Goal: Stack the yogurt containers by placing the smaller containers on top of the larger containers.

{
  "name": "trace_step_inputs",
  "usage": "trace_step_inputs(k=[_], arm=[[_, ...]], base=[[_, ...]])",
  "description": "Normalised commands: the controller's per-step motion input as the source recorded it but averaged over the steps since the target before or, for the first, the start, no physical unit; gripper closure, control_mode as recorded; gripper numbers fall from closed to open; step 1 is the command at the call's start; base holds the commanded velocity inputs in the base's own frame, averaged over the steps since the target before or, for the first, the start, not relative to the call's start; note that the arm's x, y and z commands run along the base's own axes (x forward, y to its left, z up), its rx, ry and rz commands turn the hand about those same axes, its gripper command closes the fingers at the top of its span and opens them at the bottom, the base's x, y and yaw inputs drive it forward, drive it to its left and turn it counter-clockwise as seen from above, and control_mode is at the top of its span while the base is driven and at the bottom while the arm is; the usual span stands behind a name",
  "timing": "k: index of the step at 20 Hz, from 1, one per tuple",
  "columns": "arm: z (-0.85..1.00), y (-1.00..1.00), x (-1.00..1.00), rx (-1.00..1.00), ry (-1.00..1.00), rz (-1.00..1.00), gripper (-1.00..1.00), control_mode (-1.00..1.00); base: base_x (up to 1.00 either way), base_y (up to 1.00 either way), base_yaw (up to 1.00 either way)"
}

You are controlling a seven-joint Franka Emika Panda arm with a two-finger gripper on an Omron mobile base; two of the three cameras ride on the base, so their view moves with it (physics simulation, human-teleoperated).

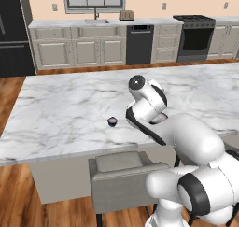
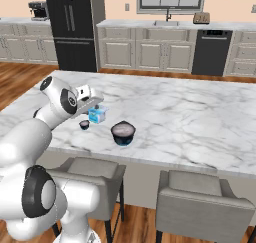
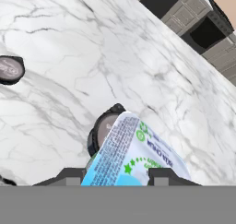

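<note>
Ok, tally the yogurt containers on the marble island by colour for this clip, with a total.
Dark, pale-topped: 2, the wide dark tub and the tiny dark cup.
Translucent light-blue cup, held in the gripper: 1.
Total: 3.

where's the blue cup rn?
The blue cup is in the gripper, off the marble counter, between the tiny dark cup and the wide dark tub in the right base view.

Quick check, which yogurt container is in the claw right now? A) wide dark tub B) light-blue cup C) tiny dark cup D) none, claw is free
B: the claw is shut on the light-blue cup, lifted above the counter, while the wide dark tub and the tiny dark cup both stand on the marble.
</note>
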Motion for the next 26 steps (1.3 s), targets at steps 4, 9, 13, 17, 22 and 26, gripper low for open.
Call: trace_step_inputs(k=[4,9,13,17,22,26], arm=[[0.24,-0.37,-0.39,0.0,0.0,-0.02,1.0,-1.0],[0.01,-0.22,-0.15,0.0,0.0,-0.01,1.0,-1.0],[0.0,-0.2,-0.04,0.0,0.0,0.0,1.0,-1.0],[0.0,-0.01,0.0,0.0,-0.02,0.0,1.0,-1.0],[0.0,-0.01,0.0,0.0,0.0,0.0,1.0,-1.0],[0.0,-0.09,0.0,0.0,0.0,0.0,1.0,-1.0]], base=[[0.0,0.0,0.0],[0.0,0.0,0.0],[0.0,0.0,0.0],[0.0,0.0,0.0],[0.0,0.0,0.0],[0.0,0.0,0.0]])
